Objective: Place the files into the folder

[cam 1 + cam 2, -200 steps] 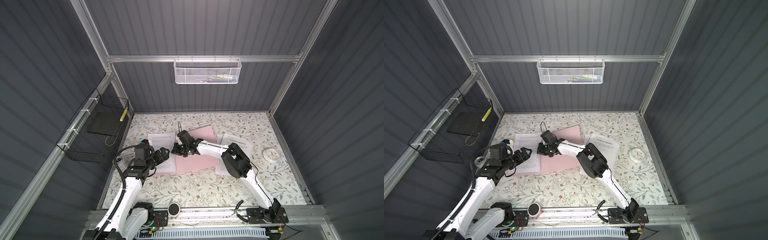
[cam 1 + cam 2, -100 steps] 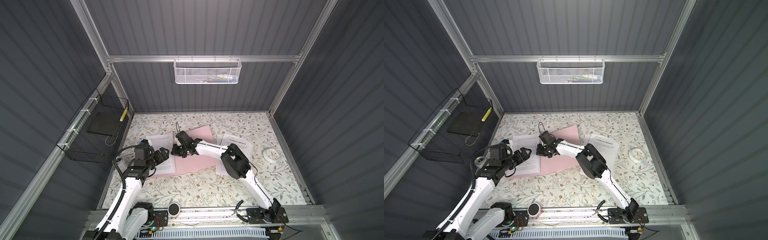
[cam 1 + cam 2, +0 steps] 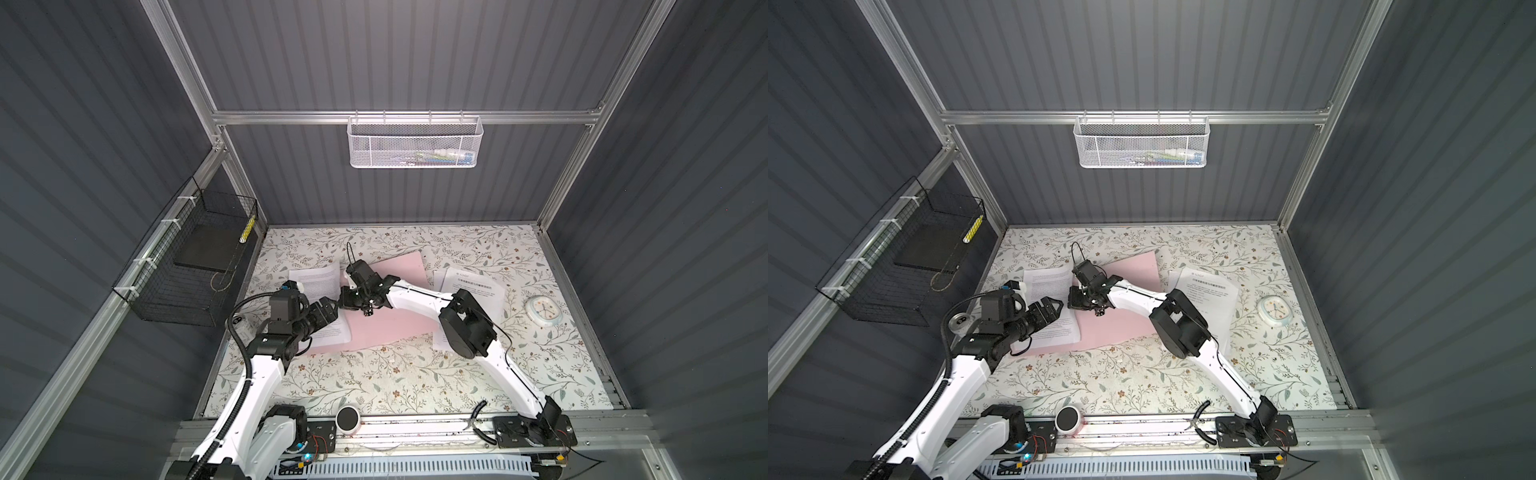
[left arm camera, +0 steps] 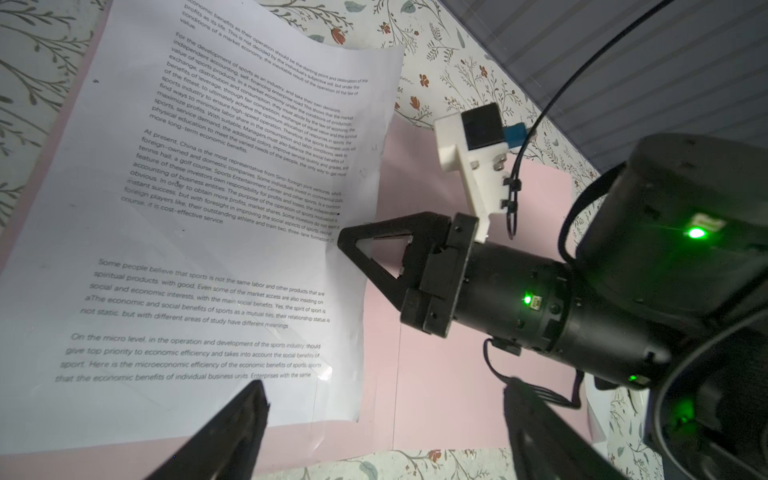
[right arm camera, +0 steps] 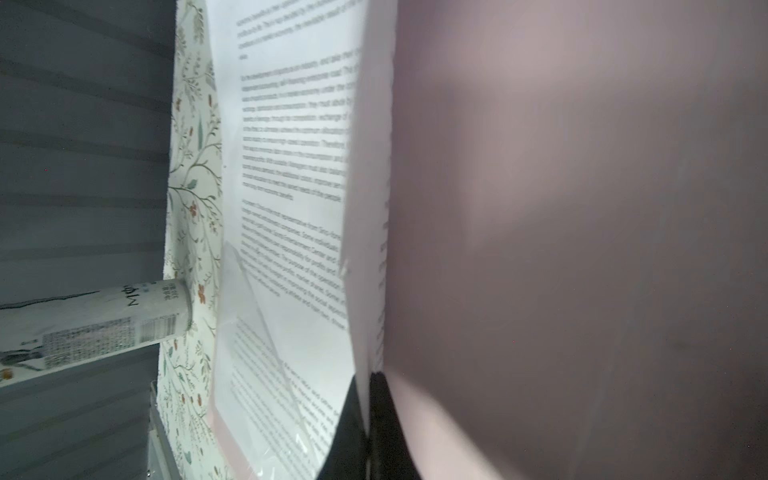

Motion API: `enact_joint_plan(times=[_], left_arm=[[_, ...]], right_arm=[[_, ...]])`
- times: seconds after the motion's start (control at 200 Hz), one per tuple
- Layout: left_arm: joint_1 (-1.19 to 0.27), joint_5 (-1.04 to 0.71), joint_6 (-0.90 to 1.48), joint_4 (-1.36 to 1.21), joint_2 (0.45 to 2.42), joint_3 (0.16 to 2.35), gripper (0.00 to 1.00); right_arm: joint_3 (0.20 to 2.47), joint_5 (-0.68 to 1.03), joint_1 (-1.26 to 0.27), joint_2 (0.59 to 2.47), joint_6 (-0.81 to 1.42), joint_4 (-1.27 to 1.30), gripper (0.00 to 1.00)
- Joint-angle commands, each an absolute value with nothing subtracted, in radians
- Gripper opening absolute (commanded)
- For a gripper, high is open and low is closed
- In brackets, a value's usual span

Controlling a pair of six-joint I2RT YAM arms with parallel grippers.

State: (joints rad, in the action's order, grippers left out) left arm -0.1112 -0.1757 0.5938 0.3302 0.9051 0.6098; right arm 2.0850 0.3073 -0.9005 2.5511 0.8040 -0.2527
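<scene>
The pink folder (image 3: pixel 399 274) (image 3: pixel 1133 270) is lying open and flat on the floral table (image 3: pixel 374 374), toward its far left part. A printed sheet (image 3: pixel 316 276) (image 3: pixel 1048 282) is resting on the folder's left half, with pink showing along its near edge. The right gripper (image 3: pixel 347 300) (image 3: pixel 1073 300) is reaching across the middle and is clamping the sheet's edge on the spine side. In the right wrist view the paper is passing edge-on between the two black fingers (image 5: pixel 386 415), and that edge is lifting slightly. The left gripper (image 3: pixel 330 307) (image 3: pixel 1057 309) is hovering well above the same sheet with its jaws spread wide, holding nothing (both fingers are showing well apart in the left wrist view). A second stack of files (image 3: pixel 478 286) is lying on the table just right of the folder, partly under the right arm. A can (image 3: pixel 960 322) is standing at the left edge, and a small clock (image 3: pixel 543 311) is lying to the far right.
</scene>
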Motion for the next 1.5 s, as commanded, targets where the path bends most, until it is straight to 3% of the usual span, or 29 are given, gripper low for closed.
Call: enact_joint_plan(times=[0.0, 0.225, 0.39, 0.6, 0.826, 0.986, 1.291, 1.496], left_arm=[[-0.106, -0.167, 0.571, 0.335, 0.897, 0.594, 0.89], [-0.106, -0.164, 0.573, 0.336, 0.887, 0.588, 0.9], [-0.106, -0.156, 0.558, 0.337, 0.891, 0.596, 0.9], [-0.106, -0.183, 0.542, 0.296, 0.931, 0.603, 0.91], [-0.118, -0.259, 0.573, 0.133, 1.025, 0.578, 0.9], [-0.234, -0.188, 0.542, 0.087, 1.131, 0.627, 0.89], [-0.301, -0.222, 0.542, -0.015, 1.333, 0.688, 0.88], [-0.316, -0.198, 0.516, -0.007, 1.394, 0.709, 0.86]], right_arm=[[2.088, 0.301, -0.908, 2.558, 0.799, -0.275, 0.0], [2.063, 0.299, -0.908, 2.544, 0.801, -0.263, 0.0], [1.994, 0.289, -0.901, 2.468, 0.79, -0.236, 0.33], [1.806, 0.247, -0.877, 2.245, 0.741, -0.225, 0.43], [1.499, 0.156, -0.805, 1.937, 0.668, -0.221, 0.41], [1.34, 0.152, -0.739, 1.83, 0.663, -0.215, 0.34], [1.132, 0.168, -0.685, 1.756, 0.704, -0.147, 0.21], [1.123, 0.19, -0.684, 1.796, 0.707, -0.132, 0.09]])
